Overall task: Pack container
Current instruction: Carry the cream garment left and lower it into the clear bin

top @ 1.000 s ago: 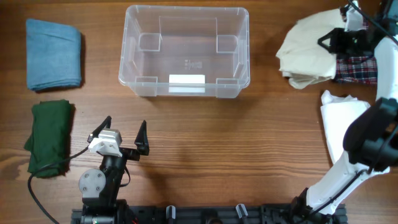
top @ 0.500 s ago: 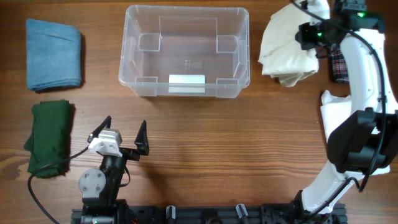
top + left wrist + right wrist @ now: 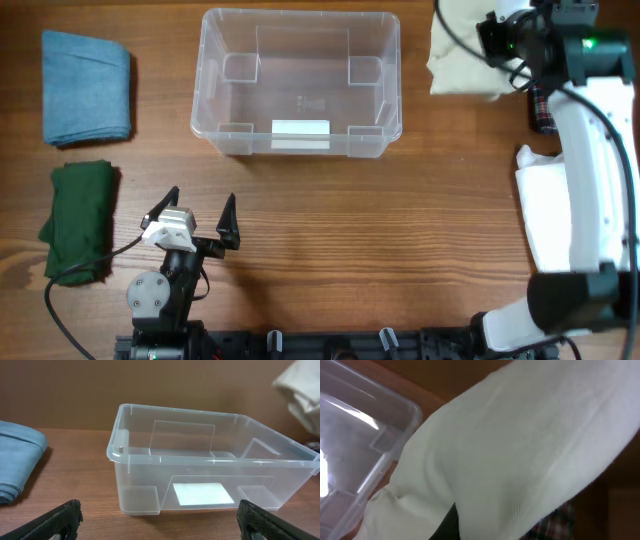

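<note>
The wooden worktop (image 3: pixel 320 260) carries the clear container (image 3: pixel 300 13) at centre-back, empty and mouth up, ready for loading. Near its right rim a cream garment (image 3: pixel 462 62) hangs pinched in the right end effector (image 3: pixel 497 42), apparently for carrying over. The left end effector (image 3: pixel 203 198) rests spread wide, idle.

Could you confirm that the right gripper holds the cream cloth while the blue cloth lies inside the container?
No: the overhead view shows the blue cloth on the table left of the container; the right gripper does hold the cream cloth.
</note>
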Action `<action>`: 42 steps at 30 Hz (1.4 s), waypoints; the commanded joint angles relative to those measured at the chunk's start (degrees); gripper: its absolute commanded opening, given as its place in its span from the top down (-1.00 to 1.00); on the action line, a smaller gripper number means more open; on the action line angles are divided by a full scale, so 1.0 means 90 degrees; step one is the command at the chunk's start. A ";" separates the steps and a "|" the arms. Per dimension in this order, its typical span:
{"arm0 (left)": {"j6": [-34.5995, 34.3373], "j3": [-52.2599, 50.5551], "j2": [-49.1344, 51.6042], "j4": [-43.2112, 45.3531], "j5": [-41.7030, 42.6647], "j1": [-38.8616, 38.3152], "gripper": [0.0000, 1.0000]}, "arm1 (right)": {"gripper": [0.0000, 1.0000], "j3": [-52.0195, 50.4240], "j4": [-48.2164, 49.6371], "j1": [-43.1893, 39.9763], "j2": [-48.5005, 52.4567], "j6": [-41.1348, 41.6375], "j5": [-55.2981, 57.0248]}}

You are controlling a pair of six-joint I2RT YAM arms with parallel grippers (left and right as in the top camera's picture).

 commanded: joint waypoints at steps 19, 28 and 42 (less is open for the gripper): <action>-0.0039 -0.0041 -0.0046 -0.0017 -0.0056 -0.0036 -1.00 | 0.91 0.0301 0.0095 0.2841 -0.0117 -0.5537 -0.0396; -0.0039 -0.0041 -0.0046 -0.0017 -0.0056 -0.0036 -0.99 | 0.91 0.0301 0.1423 0.2839 0.0403 -0.4153 -0.0452; -0.0036 -0.0039 -0.0046 -0.0017 -0.0058 -0.0036 -0.99 | 0.92 0.0289 0.2487 0.2832 0.1217 -0.3434 0.0223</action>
